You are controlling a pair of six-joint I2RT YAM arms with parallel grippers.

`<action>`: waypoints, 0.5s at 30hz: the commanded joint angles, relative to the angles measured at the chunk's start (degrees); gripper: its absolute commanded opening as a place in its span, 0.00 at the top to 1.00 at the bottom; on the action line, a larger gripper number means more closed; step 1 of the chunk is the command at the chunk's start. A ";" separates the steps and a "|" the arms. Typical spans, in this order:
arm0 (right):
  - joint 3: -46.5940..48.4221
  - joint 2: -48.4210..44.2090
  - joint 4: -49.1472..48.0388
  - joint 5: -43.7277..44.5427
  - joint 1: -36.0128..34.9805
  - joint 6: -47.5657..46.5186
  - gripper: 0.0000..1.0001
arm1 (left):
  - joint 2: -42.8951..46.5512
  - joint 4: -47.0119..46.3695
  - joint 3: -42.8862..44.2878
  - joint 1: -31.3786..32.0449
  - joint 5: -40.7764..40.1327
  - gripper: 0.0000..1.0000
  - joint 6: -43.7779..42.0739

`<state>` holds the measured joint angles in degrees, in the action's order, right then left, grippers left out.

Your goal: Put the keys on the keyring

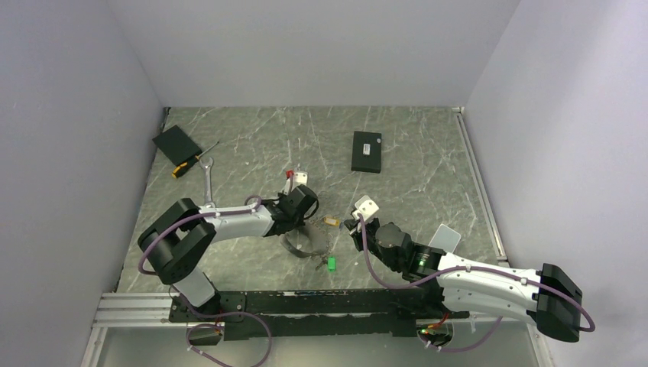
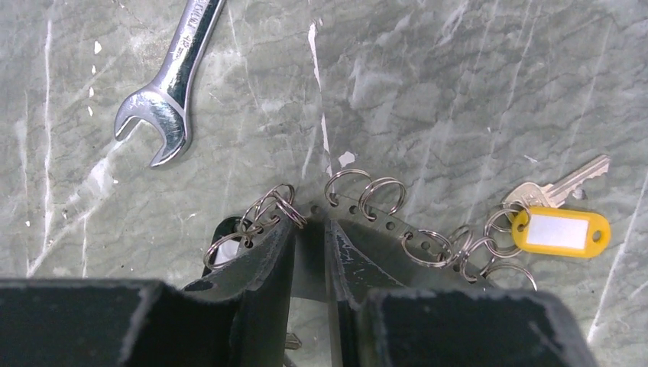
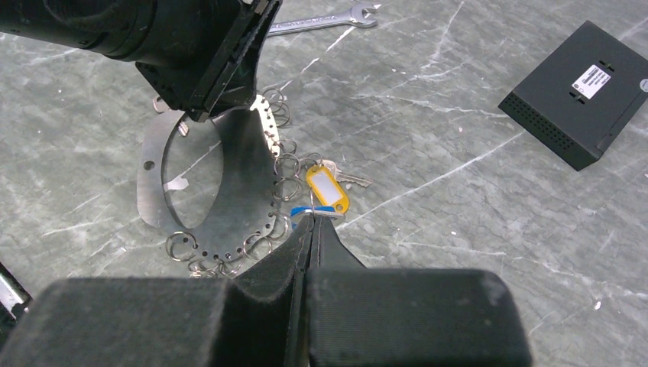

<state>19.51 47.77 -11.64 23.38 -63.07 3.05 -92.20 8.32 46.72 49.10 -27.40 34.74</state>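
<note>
The keyring (image 3: 229,180) is a wide metal band bent into a loop, with small split rings (image 2: 380,197) through holes along its edge. It stands on the table (image 1: 428,199). My left gripper (image 2: 312,218) sits astride the ringed top edge with its jaws a narrow gap apart; whether they press the band I cannot tell. A key with a yellow tag (image 2: 560,229) hangs from one ring. My right gripper (image 3: 313,222) is shut on a thin wire ring of a blue-tagged key (image 3: 317,211), close to the band's rings. A green-tagged key (image 1: 331,264) lies loose near the band.
A silver wrench (image 2: 164,115) lies beyond the band on the left. A black box (image 3: 584,92) sits at the back right. A black pad (image 1: 176,143) and a screwdriver (image 1: 191,162) lie at the back left. The two arms almost meet over the band.
</note>
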 commanded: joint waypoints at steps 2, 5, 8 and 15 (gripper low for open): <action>0.97 -0.92 -1.20 -0.35 0.21 0.58 1.00 | -1.75 1.75 2.44 0.38 -3.81 0.75 1.75; 0.97 -1.03 -1.13 -0.35 0.17 0.64 1.00 | -2.10 2.27 2.60 0.45 -4.47 0.75 2.00; 0.97 -0.97 -1.11 -0.39 0.17 0.62 1.00 | -2.03 1.85 2.25 0.55 -5.09 0.77 2.00; 1.23 -0.83 -0.99 -0.61 0.18 0.64 1.00 | -2.25 -0.23 1.42 0.59 -5.07 0.85 1.12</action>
<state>19.51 47.66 -11.62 23.35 -63.07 3.07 -93.89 9.63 47.64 49.32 -30.55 35.62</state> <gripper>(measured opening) 0.009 0.164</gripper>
